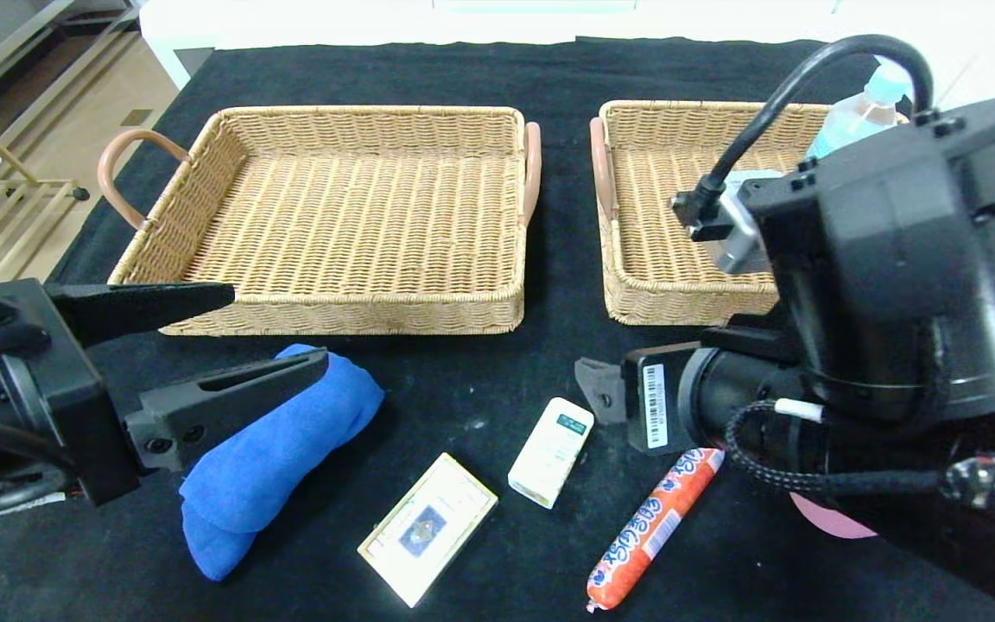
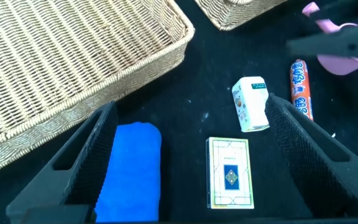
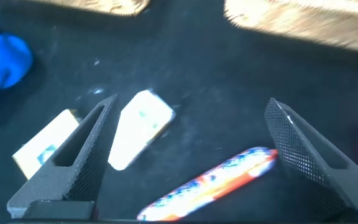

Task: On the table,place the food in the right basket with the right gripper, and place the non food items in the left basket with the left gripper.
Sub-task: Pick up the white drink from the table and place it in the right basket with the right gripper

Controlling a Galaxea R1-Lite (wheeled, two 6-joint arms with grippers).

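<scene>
Right end effector (image 3: 188,155): jaws spread wide, holding nothing, poised above the worktop (image 1: 480,69) with the sausage (image 1: 655,529) lying between and just under its fingers in the right wrist view. Sausage: orange wrapper, long axis running from about 1 o'clock to 7 o'clock in the head view, at roughly 6 o'clock from the right basket (image 1: 636,298); the right arm is plainly the nearer one. Left end effector (image 1: 230,345): jaws likewise wide and empty, hovering over the blue cloth (image 1: 277,453), which sits at 6 o'clock from the left basket (image 1: 342,311). Other items: white box (image 1: 551,451) and flat card packet (image 1: 428,527), between cloth and sausage. Judgement: a straight descent should seat the sausage, provided the fingers close across its long axis.
</scene>
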